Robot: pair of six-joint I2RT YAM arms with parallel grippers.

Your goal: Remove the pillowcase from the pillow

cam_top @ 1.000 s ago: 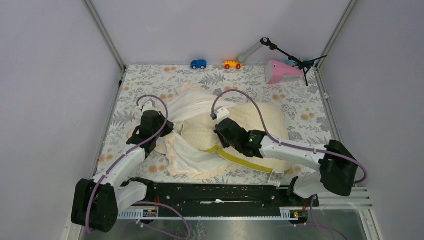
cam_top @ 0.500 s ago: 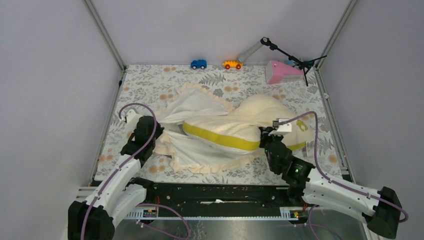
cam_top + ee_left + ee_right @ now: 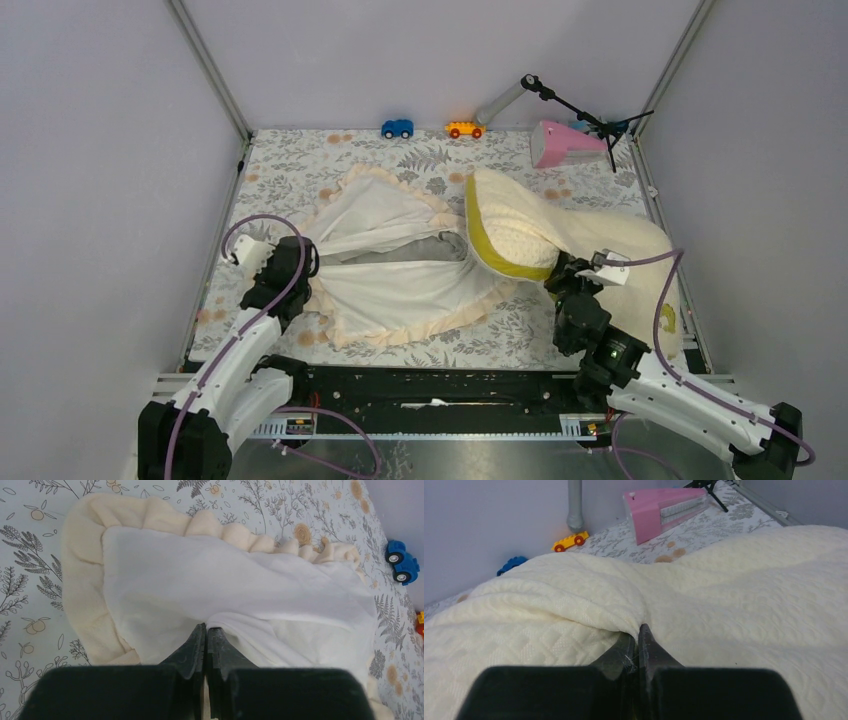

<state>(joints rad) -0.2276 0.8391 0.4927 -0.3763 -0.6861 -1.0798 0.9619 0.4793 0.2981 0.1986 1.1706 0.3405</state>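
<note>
Pale grey walls close in a table (image 3: 300,160) covered with a leaf-and-flower print. The pillow (image 3: 590,225) lies on the right half, running from the middle toward the near right edge. Its yellow-green banded end touches the open mouth of the pillowcase (image 3: 390,280). The pillowcase is spread limp and mostly flat on the left half, frilly border around it, mouth gaping toward the pillow.

The right tool (image 3: 638,636) is clenched on a pinched-up fold of the pillow's quilted face, near its front edge. The left tool (image 3: 205,632) is clamped on a fold of the pillowcase at its left end.

Along the back wall are a pink wedge-shaped object (image 3: 565,143), an orange toy car (image 3: 463,129) and a blue toy car (image 3: 397,128).
</note>
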